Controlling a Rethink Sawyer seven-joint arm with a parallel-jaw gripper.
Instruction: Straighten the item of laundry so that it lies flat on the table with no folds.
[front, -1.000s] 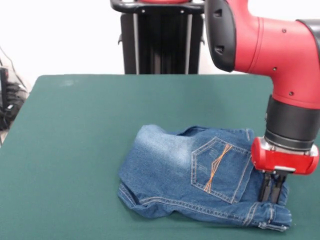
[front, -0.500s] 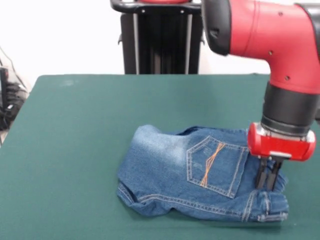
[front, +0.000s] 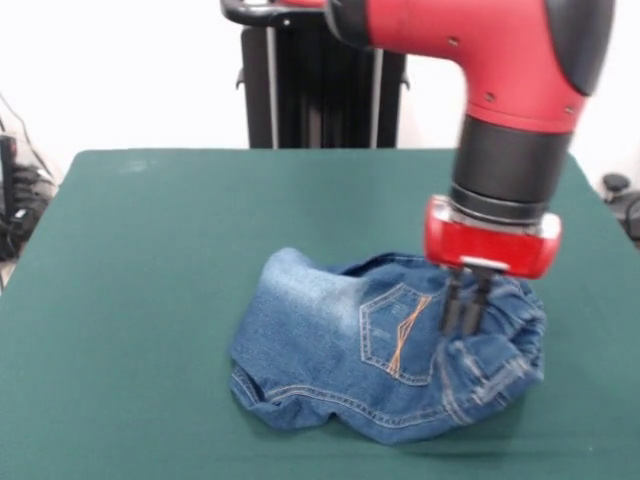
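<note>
Dragging the waistband inward, the tool (front: 466, 322) now sits further toward the left of the front view than a second ago, its fingers pressed together on a pinch of denim. The jeans (front: 330, 350) have bunched: the waistband, earlier lying out flat, is heaped in ruffles around and below the tool. This judges as a step away from flat. The pocket beside the tool tilts; the faded leg lies folded on the worktop (front: 150, 250).

Faded blue jeans (front: 340, 350) lie bunched and folded on the green table (front: 150, 260).
</note>
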